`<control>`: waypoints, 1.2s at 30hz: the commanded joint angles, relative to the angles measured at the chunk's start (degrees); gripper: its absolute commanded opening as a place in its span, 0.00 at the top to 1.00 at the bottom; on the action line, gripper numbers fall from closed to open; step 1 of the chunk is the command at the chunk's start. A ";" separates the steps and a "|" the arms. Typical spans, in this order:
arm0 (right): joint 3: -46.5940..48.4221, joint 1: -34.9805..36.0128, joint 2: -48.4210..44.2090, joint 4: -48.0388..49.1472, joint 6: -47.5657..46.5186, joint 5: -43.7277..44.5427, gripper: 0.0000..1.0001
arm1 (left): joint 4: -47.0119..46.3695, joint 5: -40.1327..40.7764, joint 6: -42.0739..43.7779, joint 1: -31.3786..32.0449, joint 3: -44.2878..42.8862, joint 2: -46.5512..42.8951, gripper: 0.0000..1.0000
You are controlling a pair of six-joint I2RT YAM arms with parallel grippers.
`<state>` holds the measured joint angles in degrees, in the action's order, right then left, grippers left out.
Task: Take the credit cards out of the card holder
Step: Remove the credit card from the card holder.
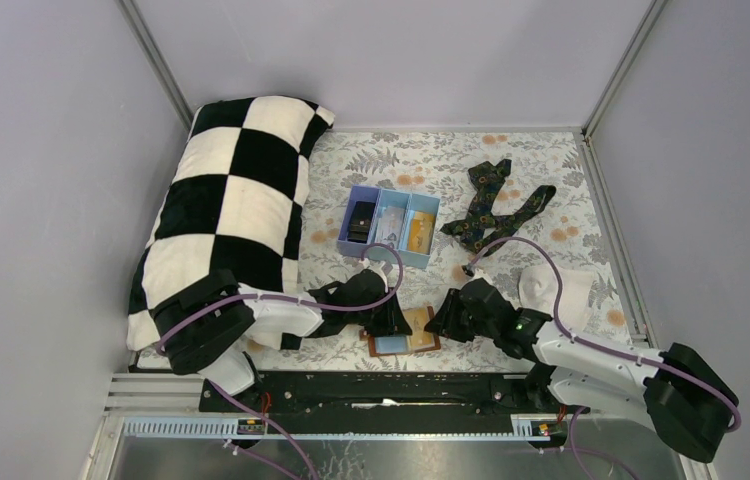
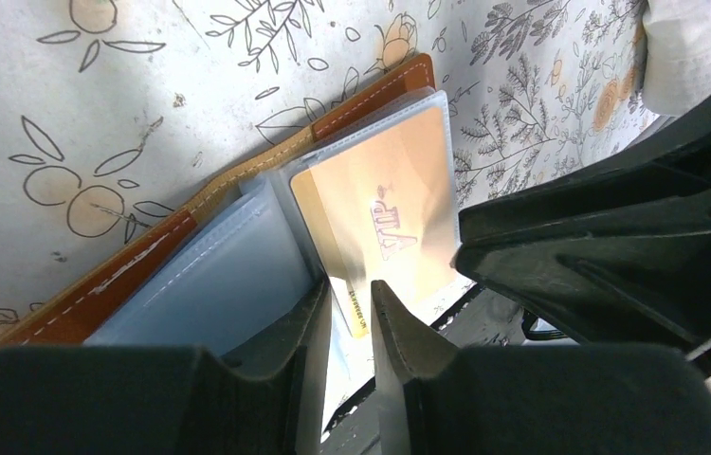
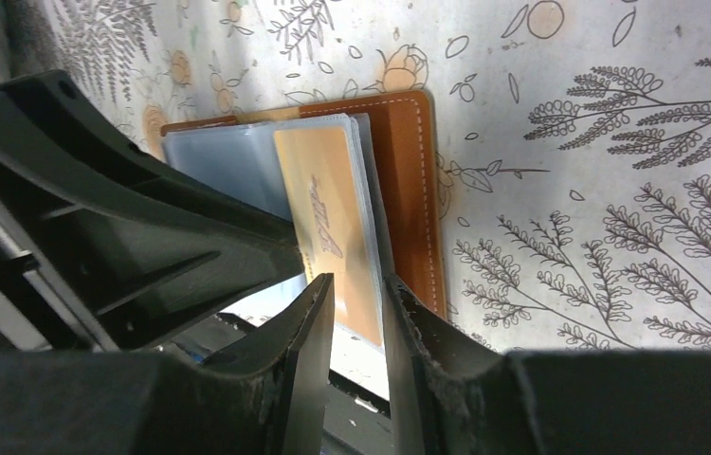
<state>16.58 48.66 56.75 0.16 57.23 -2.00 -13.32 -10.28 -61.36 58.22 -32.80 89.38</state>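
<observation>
So the card holder (image 1: 406, 343) is lying open on the tabletop (image 1: 551, 160), low in the middle of the overhead frame, right at the near edge. Both arms crowd it from either side, my guess being that one is there to steady it while the other pulls a card.

The left gripper (image 2: 349, 289) is down to a thin slit. In its own camera the near edge of the gold card (image 2: 380, 213) runs into that slit. The right gripper (image 3: 358, 282) is just as narrow, with the same card and its clear sleeve edge in the gap. I honestly can't tell whether either one is actually pinching it.

The gold card sits mostly inside its sleeve, so I'd call this one not out yet.

The overhead view is useless for the grip, since the arms hide the finger tips at the card edge. It does show the blue tray (image 1: 391, 190) further up, with a black, a pale and a gold card already in its three compartments. I'd guess that's where this one goes. The wrist cameras show the "VIP" print and the empty pale sleeve beside it.
</observation>
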 commanded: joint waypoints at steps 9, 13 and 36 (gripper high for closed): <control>1.53 0.38 -1.34 -0.92 -1.40 1.66 0.67 | 0.31 2.12 0.08 0.19 0.73 -2.19 0.72; 1.39 0.33 -0.80 -0.69 -1.32 1.61 0.67 | 1.32 2.82 0.36 0.15 0.64 -3.01 0.70; 2.03 0.34 1.72 2.70 -2.13 -0.04 0.68 | 0.77 2.31 0.52 -0.02 0.54 -2.17 0.68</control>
<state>16.67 48.66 56.90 0.82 56.14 -2.15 -12.14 -9.02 -61.52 58.22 -32.64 88.09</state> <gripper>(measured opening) 0.321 0.320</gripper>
